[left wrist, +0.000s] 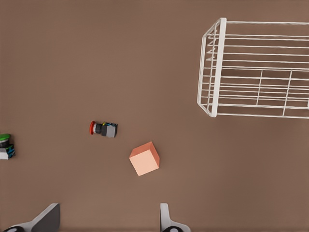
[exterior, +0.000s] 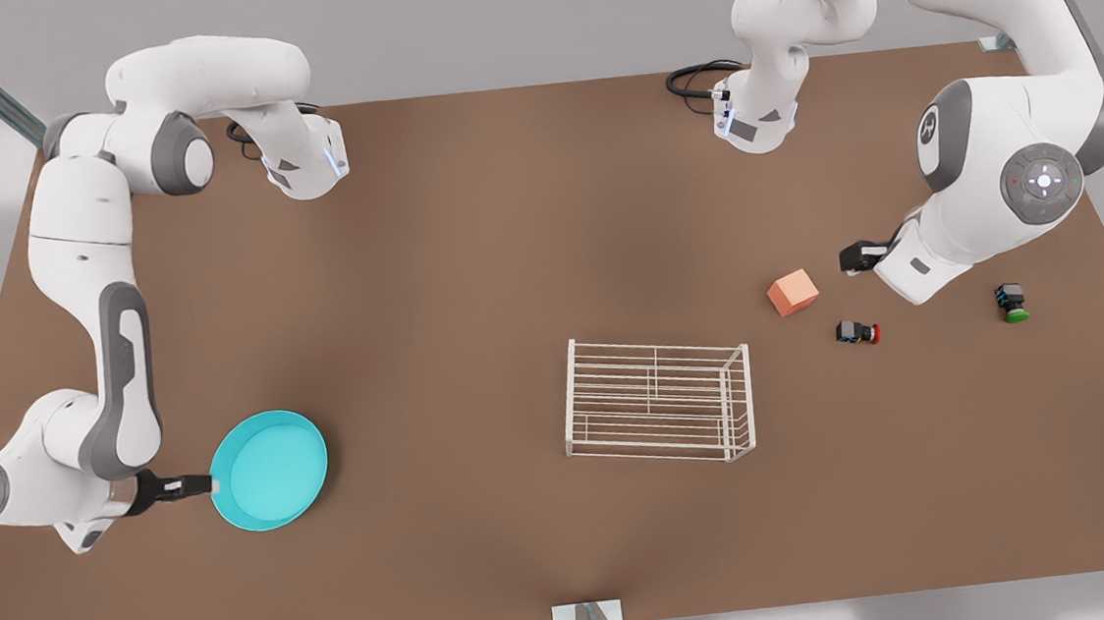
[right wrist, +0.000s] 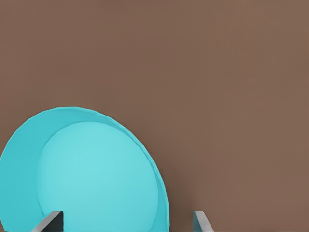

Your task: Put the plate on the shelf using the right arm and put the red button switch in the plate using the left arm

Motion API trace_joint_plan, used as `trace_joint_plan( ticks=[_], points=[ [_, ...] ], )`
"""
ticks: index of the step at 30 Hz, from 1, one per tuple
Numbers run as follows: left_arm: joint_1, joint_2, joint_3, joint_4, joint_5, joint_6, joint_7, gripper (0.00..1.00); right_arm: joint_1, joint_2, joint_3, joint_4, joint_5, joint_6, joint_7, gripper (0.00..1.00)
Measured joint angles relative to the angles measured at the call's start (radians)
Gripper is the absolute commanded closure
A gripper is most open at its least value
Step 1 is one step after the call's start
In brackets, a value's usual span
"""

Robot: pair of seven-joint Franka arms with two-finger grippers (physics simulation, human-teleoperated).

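— Nearest the front camera, what lies on the bench [exterior: 469, 257]?

— Matte brown board, flat and bare of pattern. Closest on it is the plate [exterior: 269, 469], a smooth round turquoise dish with a raised rim, well apart from the shelf [exterior: 658, 399], toward the front view's left.

— And the shelf itself?

— White wire rack, rectangular, thin parallel bars on top, open wire sides, standing upright mid-bench.

— Who is at the plate?

— Right gripper [exterior: 199, 486], black, with its jaws spread wide at the plate's rim on the side away from the shelf; one finger [right wrist: 48, 222] shows over the dish.

— The switch?

— Red button switch [exterior: 857, 332], a tiny dark box with a round red cap, lies on its side beyond the shelf, to the front view's right. Between it and the shelf sits a salmon cube [exterior: 793, 292], smooth and tilted. Farther from the shelf is a green-capped switch [exterior: 1011, 302].

— Left gripper [exterior: 853, 258]?

— Above the bench near the cube, jaws wide open, holding nothing.
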Motion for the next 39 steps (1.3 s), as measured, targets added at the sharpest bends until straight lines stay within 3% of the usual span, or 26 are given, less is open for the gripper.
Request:
trace_joint_plan(
  ticks=[14, 17, 19, 23, 26, 29, 31, 39],
  points=[
    [0.006, 0.001, 0.000, -0.002, 0.000, -0.001, 0.004, 0.00, -0.017, 0.050, 0.004, -0.087, 0.139, 0.090, -0.123, 0.00],
    [0.005, 0.000, 0.000, -0.005, 0.000, -0.002, 0.004, 0.00, -0.017, 0.050, 0.004, -0.093, 0.149, 0.092, -0.140, 0.25],
    [0.005, 0.000, -0.001, -0.005, 0.000, -0.003, 0.005, 0.00, -0.017, 0.050, 0.004, -0.093, 0.153, 0.092, -0.150, 0.33],
    [0.005, 0.001, -0.001, -0.005, 0.000, -0.004, 0.005, 0.00, -0.017, 0.064, 0.004, -0.092, 0.155, 0.094, -0.166, 0.34],
    [0.005, 0.000, 0.000, -0.005, 0.000, -0.004, 0.005, 0.00, -0.017, 0.072, 0.003, -0.092, 0.155, 0.096, -0.177, 0.41],
    [0.006, 0.000, 0.000, -0.005, 0.000, -0.004, 0.006, 0.00, -0.016, 0.073, 0.003, -0.092, 0.152, 0.098, -0.185, 0.60],
    [0.006, 0.001, 0.000, -0.005, 0.000, -0.004, 0.006, 0.00, -0.016, 0.072, 0.004, -0.092, 0.149, 0.096, -0.191, 0.79],
    [0.010, 0.002, -0.001, -0.007, 0.000, -0.004, 0.006, 0.00, -0.011, -0.029, 0.031, -0.082, 0.151, 0.036, -0.219, 0.79]
  ],
)
